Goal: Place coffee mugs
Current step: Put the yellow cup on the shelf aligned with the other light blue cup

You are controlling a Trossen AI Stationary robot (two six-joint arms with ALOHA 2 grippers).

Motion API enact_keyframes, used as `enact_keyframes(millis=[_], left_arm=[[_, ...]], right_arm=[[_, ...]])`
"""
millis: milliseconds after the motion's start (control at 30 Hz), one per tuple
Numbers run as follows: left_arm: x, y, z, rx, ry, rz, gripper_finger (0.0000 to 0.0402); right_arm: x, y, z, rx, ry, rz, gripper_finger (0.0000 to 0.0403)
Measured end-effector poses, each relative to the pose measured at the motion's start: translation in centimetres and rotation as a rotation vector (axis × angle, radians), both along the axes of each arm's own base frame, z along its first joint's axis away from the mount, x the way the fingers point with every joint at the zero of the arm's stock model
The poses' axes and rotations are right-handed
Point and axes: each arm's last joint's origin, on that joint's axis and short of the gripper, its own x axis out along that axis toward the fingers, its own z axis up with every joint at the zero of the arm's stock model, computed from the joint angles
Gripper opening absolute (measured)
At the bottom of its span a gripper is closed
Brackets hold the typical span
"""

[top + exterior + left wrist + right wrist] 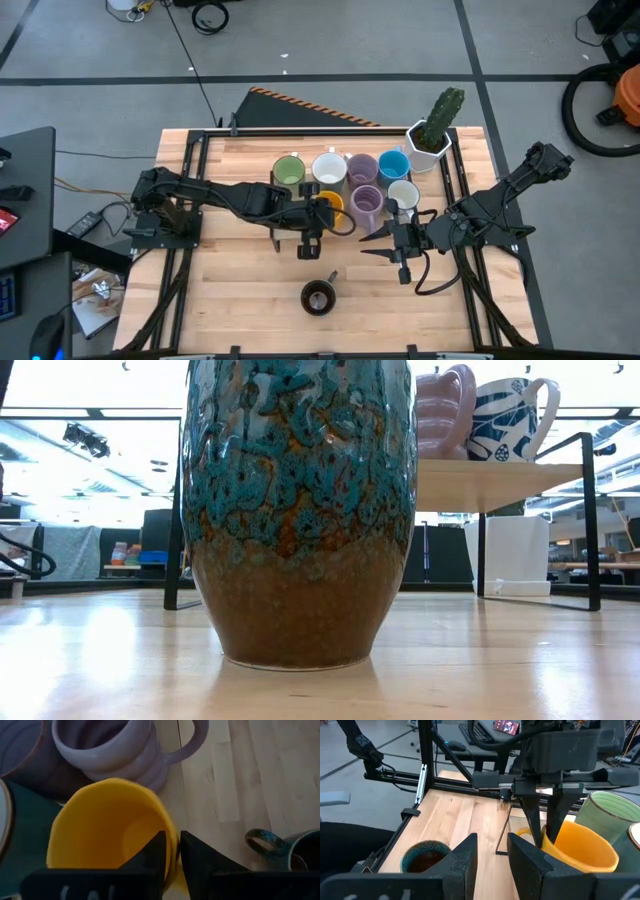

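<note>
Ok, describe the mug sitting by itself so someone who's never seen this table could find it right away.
Start at the wooden table and find the cluster of mugs near its far edge, beside the cactus pot. Come toward the near edge, past both arms, to the dark brown mug. It stands alone on bare wood, and its glaze is dark, unlike the pastel and bright mugs in the group.

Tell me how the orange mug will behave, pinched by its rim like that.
The left gripper pinches the orange mug by one wall, so it may swing or tilt. The glossy surface probably slips easily. Neighbouring mugs crowd it; it may knock them.
</note>
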Motion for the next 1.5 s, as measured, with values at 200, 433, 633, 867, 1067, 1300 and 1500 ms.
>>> enact_keyframes(millis=[200, 433, 633, 867, 1067, 1300, 1500], left_arm=[[0.2, 0.0, -0.2, 0.0, -0.002, 0.0, 0.0092], [0.6, -0.1, 0.1, -0.001, -0.047, -0.01, 0.0115], [0.9, -0.1, 0.4, -0.004, -0.089, -0.015, 0.0117], [1.3, 0.0, 0.8, 0.017, -0.143, -0.015, 0.0117], [0.3, -0.2, 1.8, 0.033, -0.151, -0.045, 0.0117], [-3.5, -0.9, 3.9, 0.011, -0.072, -0.139, 0.0117], [-4.9, -1.0, 2.3, -0.052, 0.127, -0.114, 0.0117]], right_arm=[[0.0, 0.0, 0.0, 0.0, 0.001, 0.0, 0.0112], [0.0, 0.0, 0.0, -0.001, 0.003, 0.0, 0.0112], [0.0, 0.0, 0.0, -0.001, 0.003, 0.0, 0.0112], [0.0, 0.0, 0.0, -0.001, 0.003, 0.002, 0.0112], [0.0, 0.0, 0.0, 0.003, 0.006, 0.014, 0.0112], [0.0, 0.0, -0.1, 0.0, 0.013, 0.017, 0.0112], [0.0, 0.0, -0.1, 0.003, 0.012, 0.016, 0.0112]])
